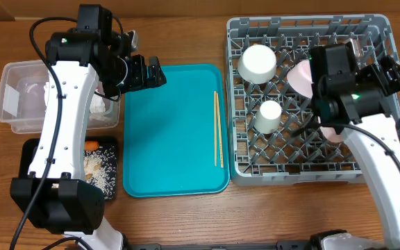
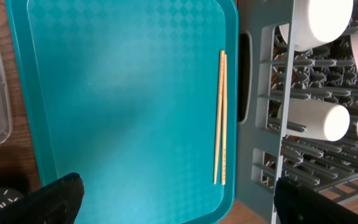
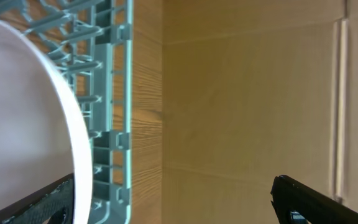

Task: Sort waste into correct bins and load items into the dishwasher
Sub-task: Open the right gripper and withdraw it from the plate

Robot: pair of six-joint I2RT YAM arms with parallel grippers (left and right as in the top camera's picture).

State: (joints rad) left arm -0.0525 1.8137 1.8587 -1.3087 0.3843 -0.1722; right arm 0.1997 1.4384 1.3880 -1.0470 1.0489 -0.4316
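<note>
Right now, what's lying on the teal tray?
Only the chopsticks, along the right edge of the teal tray. The left gripper overhangs its top-left corner, hiding that bit.

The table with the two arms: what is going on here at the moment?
The dish rack already holds two white cups and pink plates. Only the chopsticks lie on the teal tray. The left end effector hovers open at the tray's edge; the right end effector is open over the rack's right side. The black tray holds rice and a carrot.

wood-grain table (image 1: 186,35), plain tan panel (image 3: 247,93), possibly cardboard, even light
</note>
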